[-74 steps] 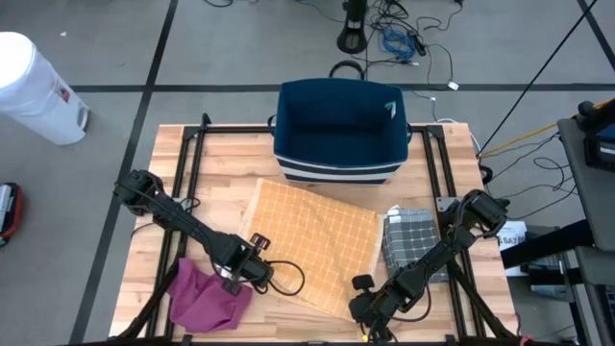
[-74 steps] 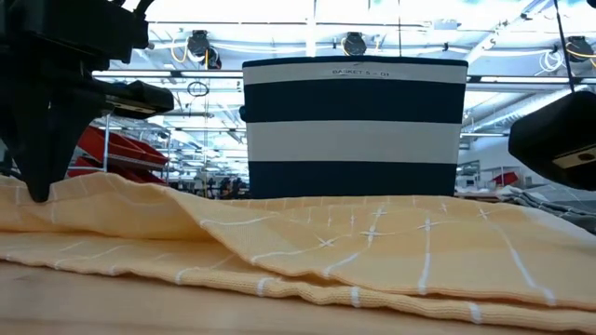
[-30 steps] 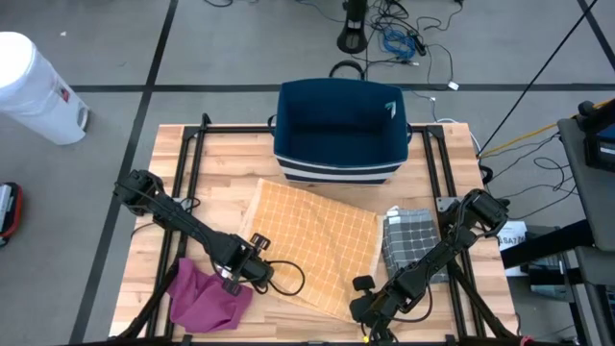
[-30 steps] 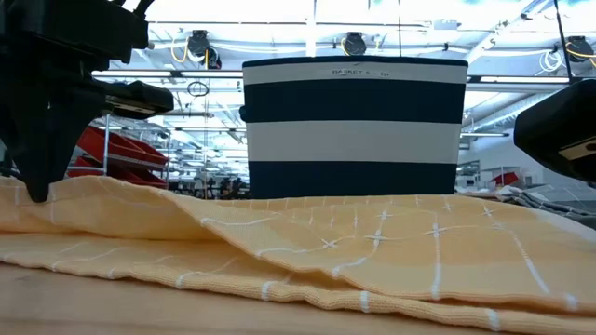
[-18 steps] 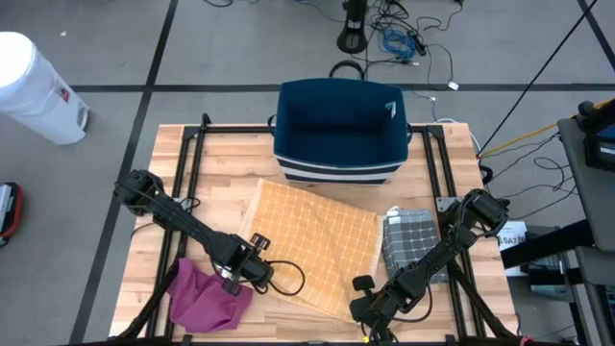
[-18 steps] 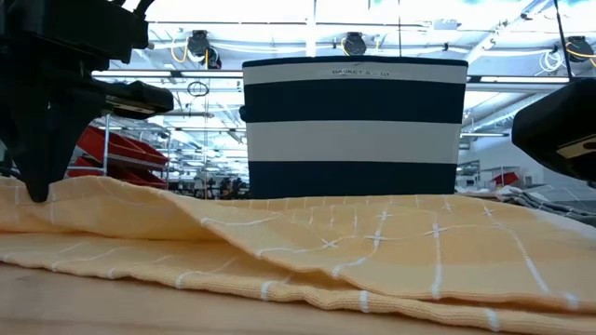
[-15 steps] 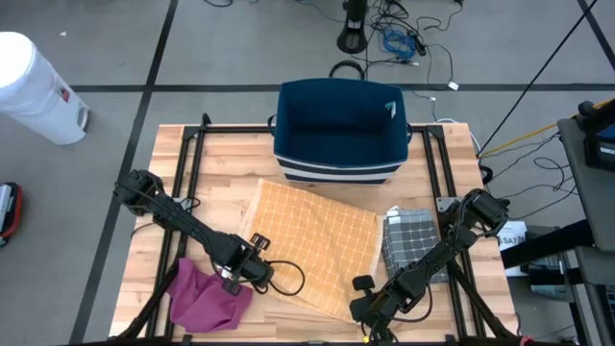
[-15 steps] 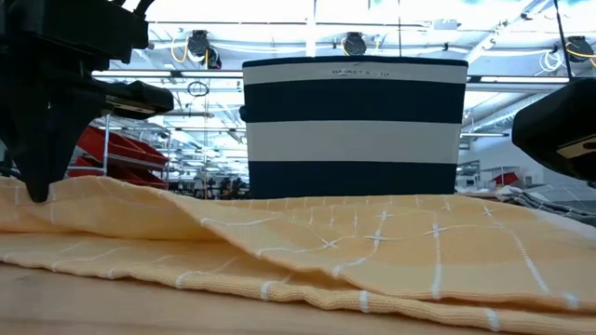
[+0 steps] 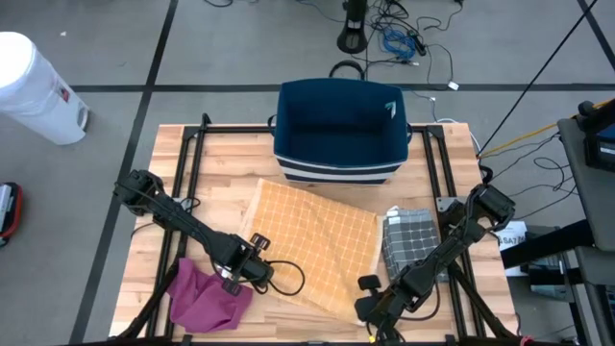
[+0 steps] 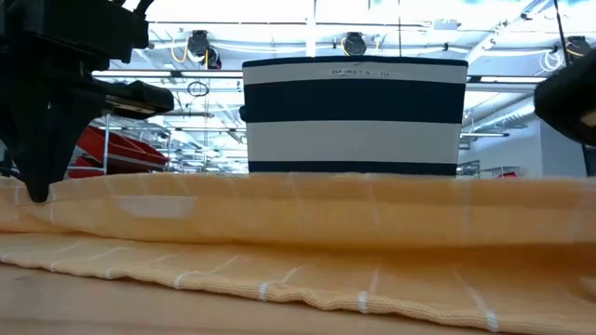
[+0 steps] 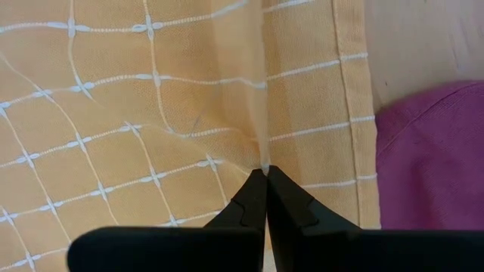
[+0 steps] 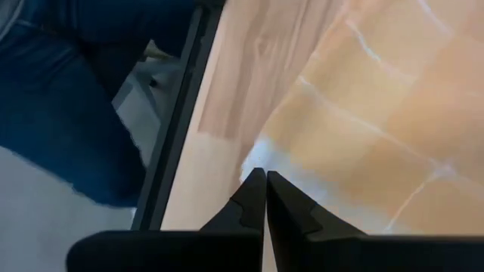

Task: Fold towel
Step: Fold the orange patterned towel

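Observation:
An orange towel (image 9: 312, 245) with a white grid lies spread in the middle of the table. My left gripper (image 9: 252, 272) stands over its near left part, pointing down, shut on the cloth (image 11: 264, 171). It shows as the dark upright shape (image 10: 37, 191) in the low view. My right gripper (image 9: 361, 306) is at the towel's near right corner, slanting down, and is shut there (image 12: 261, 175). In the low view the towel (image 10: 307, 214) stands up as a level ridge across the picture. My left gripper pinches the towel a little in from its left edge (image 11: 261, 155), between its two fingertips, from above, pointing down. A small ridge of cloth runs away from the tips. The towel around it rises off the table toward the fingertips. My right gripper pinches the towel's near right corner (image 12: 278, 157) between its two fingertips, slanting down from the table's near right. The cloth rises off the wood toward the fingers. One layer or several, I cannot tell.
A navy and white basket (image 9: 341, 130) stands at the far side behind the towel. A folded grey checked cloth (image 9: 413, 240) lies at the right, and a magenta cloth (image 9: 202, 293) lies at the near left beside my left gripper. Black frame rails (image 9: 187, 183) run along the table's sides.
My right gripper has gone up a little with the towel's near right corner. The towel's right near part has lifted off the table and now stands as a level ridge. The left part under my left gripper has stayed where it was.

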### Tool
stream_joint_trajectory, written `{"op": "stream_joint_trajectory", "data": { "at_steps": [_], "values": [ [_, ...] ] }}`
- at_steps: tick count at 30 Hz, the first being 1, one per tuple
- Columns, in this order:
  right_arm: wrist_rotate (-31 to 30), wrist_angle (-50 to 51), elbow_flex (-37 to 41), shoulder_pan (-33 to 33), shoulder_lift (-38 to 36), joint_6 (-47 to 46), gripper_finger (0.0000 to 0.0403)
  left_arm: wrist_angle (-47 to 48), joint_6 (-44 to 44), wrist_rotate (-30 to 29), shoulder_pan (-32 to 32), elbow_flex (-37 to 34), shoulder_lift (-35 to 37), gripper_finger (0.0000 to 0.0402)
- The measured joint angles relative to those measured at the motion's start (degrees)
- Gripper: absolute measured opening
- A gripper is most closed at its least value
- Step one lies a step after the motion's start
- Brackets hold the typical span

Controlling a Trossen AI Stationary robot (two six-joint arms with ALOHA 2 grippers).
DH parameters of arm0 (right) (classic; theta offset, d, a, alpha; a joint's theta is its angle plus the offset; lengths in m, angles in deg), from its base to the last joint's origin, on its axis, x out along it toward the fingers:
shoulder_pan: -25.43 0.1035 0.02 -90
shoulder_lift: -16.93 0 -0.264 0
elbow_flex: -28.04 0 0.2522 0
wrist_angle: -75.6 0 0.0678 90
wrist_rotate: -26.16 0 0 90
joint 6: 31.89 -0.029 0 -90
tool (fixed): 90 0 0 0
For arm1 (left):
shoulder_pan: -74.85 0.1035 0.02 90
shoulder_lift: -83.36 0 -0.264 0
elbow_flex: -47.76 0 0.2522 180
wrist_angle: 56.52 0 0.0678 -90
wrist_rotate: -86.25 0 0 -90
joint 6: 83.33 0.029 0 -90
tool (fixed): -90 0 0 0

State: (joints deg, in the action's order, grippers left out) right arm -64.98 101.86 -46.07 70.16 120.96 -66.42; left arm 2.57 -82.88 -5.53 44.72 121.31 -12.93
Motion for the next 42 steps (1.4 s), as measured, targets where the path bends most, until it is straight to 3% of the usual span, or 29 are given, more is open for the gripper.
{"op": "stream_joint_trajectory", "data": {
  "at_steps": [13,22,29,33,42],
  "values": [
    [0.5,0.6,0.0,0.0,0.1,-0.5,0.0001,-1.3,0.1,1.4,0.0,0.0,0.0,0.0004],
    [-11.2,19.0,0.1,-0.4,-0.7,-8.4,0.0,-1.4,0.1,2.9,0.0,0.0,0.0,0.0004],
    [-21.5,12.8,0.1,-1.3,-3.5,-3.3,0.0014,-1.8,0.1,3.2,0.0,0.0,0.0,0.0018],
    [-19.3,8.6,0.1,-3.5,-2.9,1.2,0.0028,-2.6,0.2,4.8,-0.1,0.0,0.0,0.0041],
    [-12.7,10.4,2.3,-7.7,-0.5,2.2,0.0034,-0.6,-2.8,5.2,-1.7,0.0,0.0,0.0136]
  ]
}}
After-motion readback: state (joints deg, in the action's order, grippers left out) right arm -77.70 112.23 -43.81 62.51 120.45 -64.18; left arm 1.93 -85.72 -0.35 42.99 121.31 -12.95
